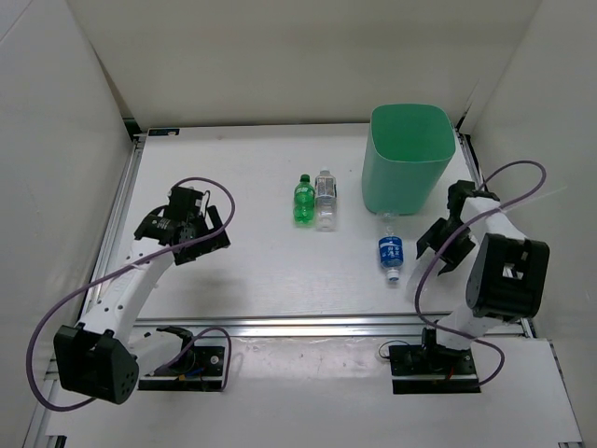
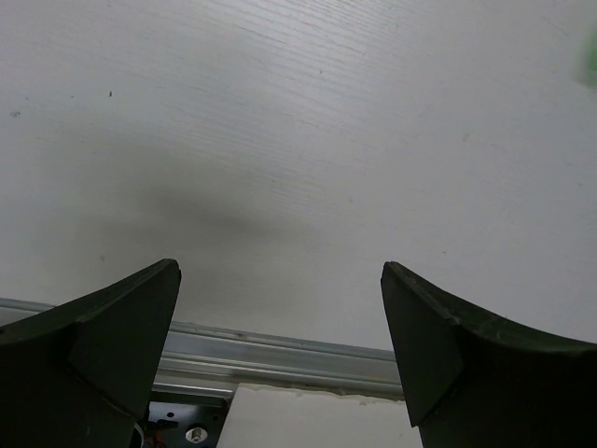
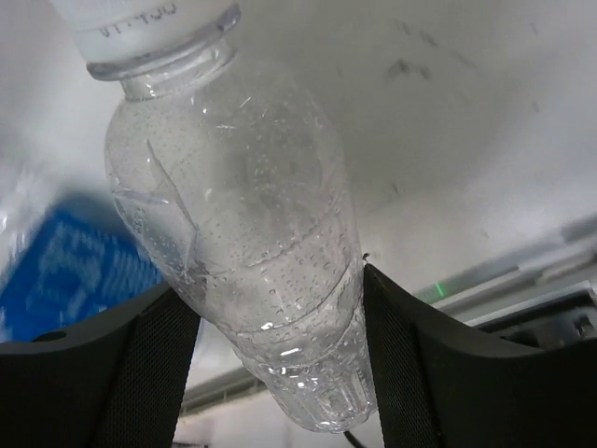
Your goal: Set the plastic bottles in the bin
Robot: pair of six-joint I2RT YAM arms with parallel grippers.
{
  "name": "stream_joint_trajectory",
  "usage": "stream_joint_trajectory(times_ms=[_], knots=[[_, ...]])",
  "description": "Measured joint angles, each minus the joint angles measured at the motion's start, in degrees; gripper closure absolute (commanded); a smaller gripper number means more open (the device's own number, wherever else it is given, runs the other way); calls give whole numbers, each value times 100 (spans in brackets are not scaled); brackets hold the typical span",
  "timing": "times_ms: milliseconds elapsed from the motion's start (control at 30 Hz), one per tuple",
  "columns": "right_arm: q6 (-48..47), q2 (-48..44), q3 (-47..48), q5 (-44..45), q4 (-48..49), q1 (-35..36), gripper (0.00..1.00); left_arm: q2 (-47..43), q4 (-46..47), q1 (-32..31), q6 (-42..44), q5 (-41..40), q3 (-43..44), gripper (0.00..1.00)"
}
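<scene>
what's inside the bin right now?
In the top view, the bin shows only green inner walls through its opening, with no bottle visible there. Its floor is hidden behind the near wall, so the bottom can't be checked.

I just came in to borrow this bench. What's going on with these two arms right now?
The arms are clearing plastic bottles into the mint-green bin. The right hand has the plain clear bottle between its fingers, apparently gripped. The left hand is open over bare table, holding nothing. The green bottle and the white-labelled bottle lie side by side mid-table, and the blue-labelled bottle lies just in front of the bin.
</scene>
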Motion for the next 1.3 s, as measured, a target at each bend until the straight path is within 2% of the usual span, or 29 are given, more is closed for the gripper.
stream_joint_trajectory(times_ms=[167, 267, 367, 433, 533, 633, 733, 833, 867, 933, 967, 1100, 1300], knots=[[101, -1215, 260, -33, -706, 0, 59, 63, 144, 0, 2, 192, -9, 1], [273, -1679, 1515, -107, -1220, 0, 61, 140, 179, -4, 0, 284, -9, 1], [428, -1681, 3202, -142, -1237, 2, 61, 243, 184, -42, -22, 275, -9, 1], [503, -1604, 4240, -175, -1156, 0, 61, 273, 195, -55, -42, 238, -9, 1], [588, -1298, 5320, -345, -772, 4, 61, 293, 247, -66, -63, 142, -7, 1], [629, -595, 6358, -498, -450, 59, 61, 345, 275, -92, -66, 17, -2, 1], [643, 293, 7075, -619, -98, 162, 56, 431, 293, -105, -63, -101, 44, 1], [636, 1040, 7123, -769, 199, 308, 40, 487, 308, -107, -61, -186, 162, 1], [616, 1250, 7114, -837, 245, 361, 30, 490, 323, -107, -61, -208, 195, 1], [514, 1639, 7114, -1027, 317, 463, 16, 490, 361, -107, -61, -254, 229, 1], [450, 1777, 7114, -1102, 321, 511, 0, 490, 385, -107, -63, -282, 232, 0], [214, 1786, 6937, -1163, 317, 691, 0, 527, 417, -107, -55, -306, 232, 0], [-83, 586, 6258, -870, 382, 723, 0, 671, 428, -151, -48, -343, 240, 0]])
